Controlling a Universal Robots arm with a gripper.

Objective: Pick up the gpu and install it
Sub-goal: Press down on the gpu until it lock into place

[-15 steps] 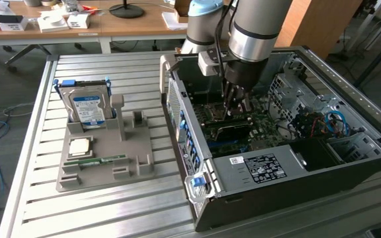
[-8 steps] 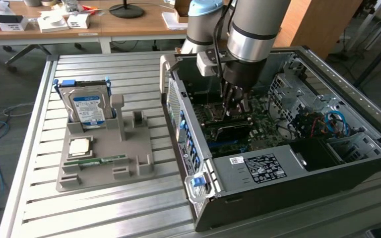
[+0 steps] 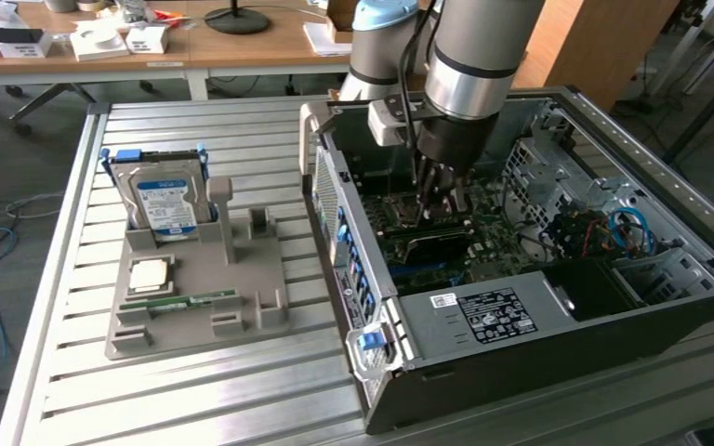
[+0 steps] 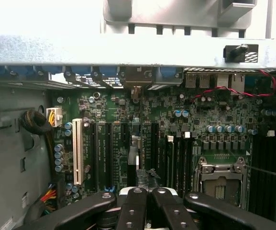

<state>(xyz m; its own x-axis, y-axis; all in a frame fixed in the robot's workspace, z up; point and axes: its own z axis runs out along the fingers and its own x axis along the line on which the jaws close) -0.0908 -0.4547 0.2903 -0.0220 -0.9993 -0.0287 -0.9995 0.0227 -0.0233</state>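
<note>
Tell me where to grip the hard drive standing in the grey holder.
Take the hard drive by its upper half, coming straight down from above and pinching its two broad faces. It stands upright in the grey holder, with its lower end sunk in the slot.

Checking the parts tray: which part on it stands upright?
The blue-labelled hard drive, standing on edge in its holder on the tray; the CPU lies flat, and the RAM stick rests on its long edge.
</note>
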